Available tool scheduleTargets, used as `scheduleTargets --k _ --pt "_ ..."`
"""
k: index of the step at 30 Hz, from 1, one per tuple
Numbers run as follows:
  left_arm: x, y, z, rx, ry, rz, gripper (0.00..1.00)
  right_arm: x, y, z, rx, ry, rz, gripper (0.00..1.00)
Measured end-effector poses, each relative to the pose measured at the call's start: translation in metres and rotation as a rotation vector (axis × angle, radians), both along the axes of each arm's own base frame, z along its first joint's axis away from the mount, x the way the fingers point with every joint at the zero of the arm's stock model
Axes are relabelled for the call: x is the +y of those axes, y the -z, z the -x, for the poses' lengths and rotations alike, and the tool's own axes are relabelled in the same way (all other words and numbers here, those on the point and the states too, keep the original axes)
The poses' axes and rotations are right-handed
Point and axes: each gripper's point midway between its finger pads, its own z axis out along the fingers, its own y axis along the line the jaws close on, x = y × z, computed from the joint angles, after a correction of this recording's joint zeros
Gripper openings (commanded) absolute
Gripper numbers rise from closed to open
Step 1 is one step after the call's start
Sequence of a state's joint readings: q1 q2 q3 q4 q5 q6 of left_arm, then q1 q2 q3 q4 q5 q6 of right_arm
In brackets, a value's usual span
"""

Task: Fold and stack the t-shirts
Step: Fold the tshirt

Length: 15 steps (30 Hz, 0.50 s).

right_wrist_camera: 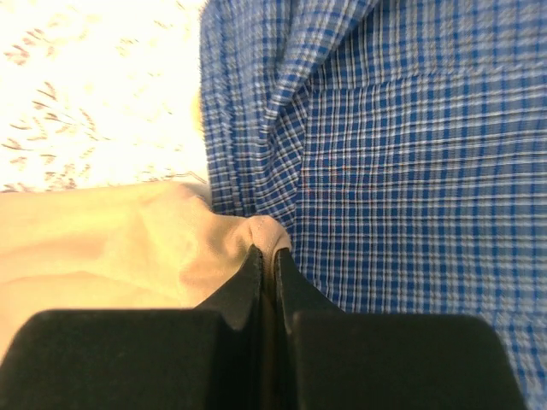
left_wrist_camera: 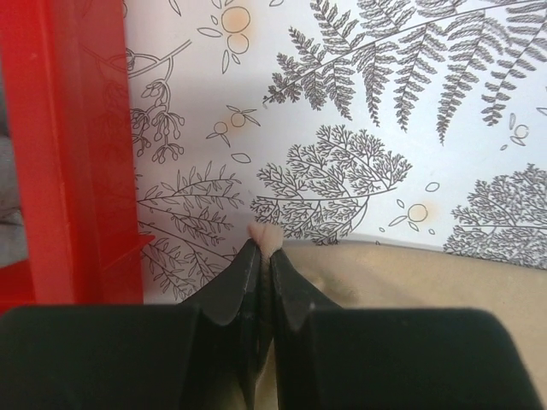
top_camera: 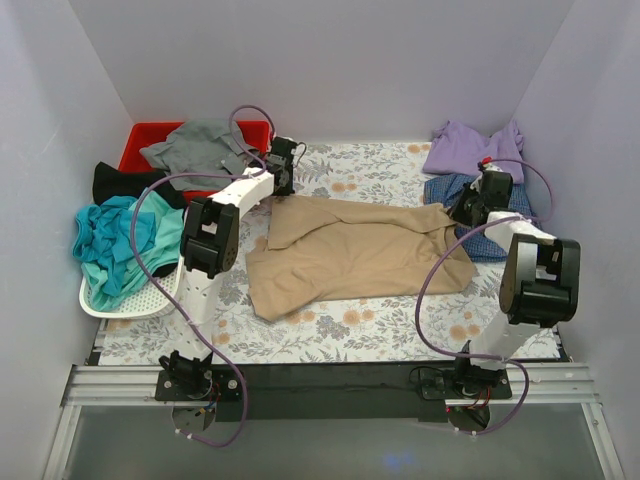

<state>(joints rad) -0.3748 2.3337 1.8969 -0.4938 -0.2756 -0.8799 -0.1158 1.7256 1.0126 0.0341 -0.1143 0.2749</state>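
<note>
The tan-beige t-shirt lies spread across the middle of the floral table. My left gripper is shut on its far left corner, next to the red bin. My right gripper is shut on its far right corner, over the blue-checked shirt. The blue-checked shirt and the lavender shirt lie at the far right. A grey shirt sits in the red bin, a black one beside it, and a teal one in the white basket.
The red plastic bin stands at the far left, its wall close to my left fingers. The white mesh basket sits at the left edge. White walls enclose the table on three sides.
</note>
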Motion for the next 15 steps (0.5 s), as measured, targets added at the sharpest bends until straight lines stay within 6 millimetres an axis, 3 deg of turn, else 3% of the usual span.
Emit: scheduleTargets --k 8,12,15 --pt "-0.002 -0.033 0.002 -0.035 0.006 0.027 0.00 -0.003 -0.057 0.004 -0.172 0.001 0.053 0.01" --pt "-0.002 -0.056 0.002 -0.071 0.003 0.042 0.00 -0.007 -0.076 0.007 -0.220 0.017 0.078 0.01" --pt "-0.001 -0.078 0.002 -0.106 0.002 0.053 0.00 -0.014 -0.101 0.010 -0.280 0.049 0.114 0.01"
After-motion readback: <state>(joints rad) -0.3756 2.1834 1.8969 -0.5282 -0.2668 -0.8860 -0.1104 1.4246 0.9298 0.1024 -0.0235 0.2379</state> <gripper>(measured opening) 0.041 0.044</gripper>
